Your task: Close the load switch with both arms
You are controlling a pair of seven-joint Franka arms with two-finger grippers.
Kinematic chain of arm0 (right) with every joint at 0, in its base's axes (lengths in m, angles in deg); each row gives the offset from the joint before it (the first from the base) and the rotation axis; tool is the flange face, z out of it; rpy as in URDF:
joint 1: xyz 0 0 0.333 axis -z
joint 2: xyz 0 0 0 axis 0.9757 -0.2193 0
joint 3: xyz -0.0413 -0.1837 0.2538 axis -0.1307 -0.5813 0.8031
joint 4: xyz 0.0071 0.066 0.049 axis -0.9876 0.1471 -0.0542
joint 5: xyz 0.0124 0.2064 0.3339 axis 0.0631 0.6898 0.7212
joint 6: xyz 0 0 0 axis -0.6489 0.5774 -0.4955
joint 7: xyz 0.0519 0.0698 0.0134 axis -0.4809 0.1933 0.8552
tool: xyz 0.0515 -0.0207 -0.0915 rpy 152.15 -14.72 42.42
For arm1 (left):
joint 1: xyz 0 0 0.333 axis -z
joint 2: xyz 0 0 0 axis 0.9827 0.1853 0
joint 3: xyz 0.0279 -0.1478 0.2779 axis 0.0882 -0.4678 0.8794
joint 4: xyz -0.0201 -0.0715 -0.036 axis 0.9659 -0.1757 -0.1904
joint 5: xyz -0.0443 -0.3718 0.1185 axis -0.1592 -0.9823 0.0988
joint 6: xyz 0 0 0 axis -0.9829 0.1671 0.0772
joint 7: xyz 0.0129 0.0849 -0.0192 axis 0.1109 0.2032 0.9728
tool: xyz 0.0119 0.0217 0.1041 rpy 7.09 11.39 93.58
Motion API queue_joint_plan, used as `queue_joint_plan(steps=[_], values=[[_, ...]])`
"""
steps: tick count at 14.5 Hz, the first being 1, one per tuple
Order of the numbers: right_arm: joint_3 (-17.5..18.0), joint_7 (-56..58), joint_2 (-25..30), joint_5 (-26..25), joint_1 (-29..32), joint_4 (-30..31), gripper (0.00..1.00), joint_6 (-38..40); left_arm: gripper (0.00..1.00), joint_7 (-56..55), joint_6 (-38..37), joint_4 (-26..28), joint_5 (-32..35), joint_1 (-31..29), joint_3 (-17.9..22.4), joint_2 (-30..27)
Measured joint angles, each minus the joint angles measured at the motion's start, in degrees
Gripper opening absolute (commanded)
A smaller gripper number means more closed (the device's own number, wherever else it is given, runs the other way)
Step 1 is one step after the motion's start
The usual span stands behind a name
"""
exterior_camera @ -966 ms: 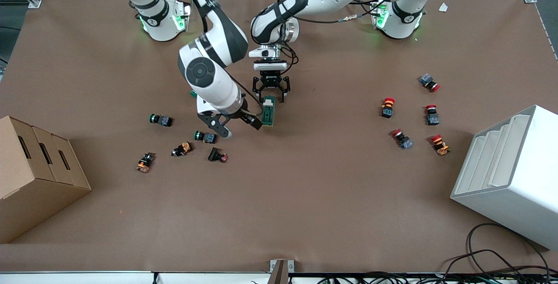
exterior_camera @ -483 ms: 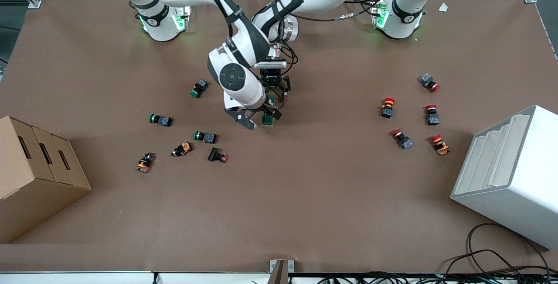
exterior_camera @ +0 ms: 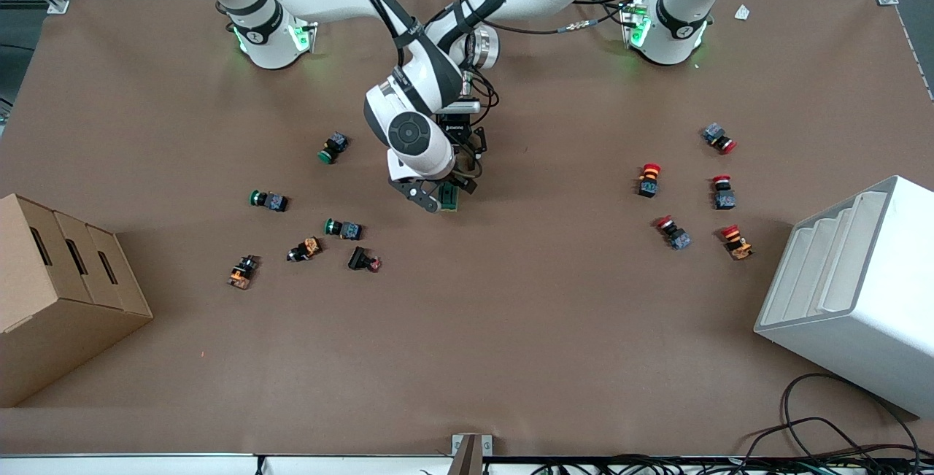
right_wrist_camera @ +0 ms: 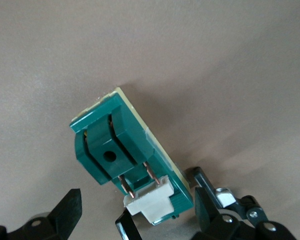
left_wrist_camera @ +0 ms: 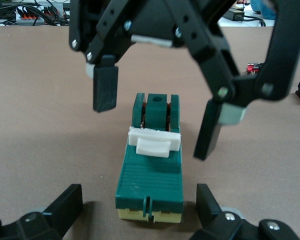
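Observation:
The load switch, a dark green block with a white lever, lies flat on the brown table near its middle. My left gripper is open over the switch's end farther from the front camera. In the left wrist view its fingers stand apart on either side of the switch, clear of it. My right gripper is open over the switch; its fingers hang on either side of the white lever. The right wrist view shows the switch and the lever between the right gripper's spread fingers.
Green push buttons and orange and black ones lie toward the right arm's end. Red push buttons lie toward the left arm's end. A cardboard box and a white rack stand at the table's ends.
My right arm has moved sideways and down from nearby to over the switch, and its open fingers now flank the lever. My left gripper has barely moved.

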State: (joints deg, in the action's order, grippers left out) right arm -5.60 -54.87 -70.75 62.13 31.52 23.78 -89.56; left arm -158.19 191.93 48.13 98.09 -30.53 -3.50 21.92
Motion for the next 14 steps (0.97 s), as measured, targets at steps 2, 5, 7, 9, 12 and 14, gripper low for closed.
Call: queue_joint_plan(steps=[2,5,7,9,12,14], values=[[0.0,0.01,-0.26,3.11,-0.63,-0.04,1.0,-1.42,1.0,0.0,0.0,0.0,0.0,0.0,0.0,0.0],[0.0,0.01,-0.61,4.7,-1.14,-0.11,1.0,-2.56,1.0,-0.01,0.0,0.0,0.0,0.0,0.0,0.0],[-0.03,0.01,-0.8,4.79,-1.14,-0.11,1.0,-2.93,1.0,-0.01,0.0,0.0,0.0,0.0,0.0,0.0],[-0.03,0.01,-1.08,4.8,-1.16,-0.08,1.0,-3.47,1.0,-0.01,0.0,0.0,0.0,0.0,0.0,0.0],[-0.04,0.01,-1.3,4.8,-1.17,-0.09,1.0,-3.9,1.0,-0.01,0.0,0.0,0.0,0.0,0.0,0.0],[-0.07,0.01,-1.3,4.82,-1.17,-0.19,1.0,-3.87,1.0,-0.01,0.0,-0.01,0.0,0.0,0.01,0.0]])
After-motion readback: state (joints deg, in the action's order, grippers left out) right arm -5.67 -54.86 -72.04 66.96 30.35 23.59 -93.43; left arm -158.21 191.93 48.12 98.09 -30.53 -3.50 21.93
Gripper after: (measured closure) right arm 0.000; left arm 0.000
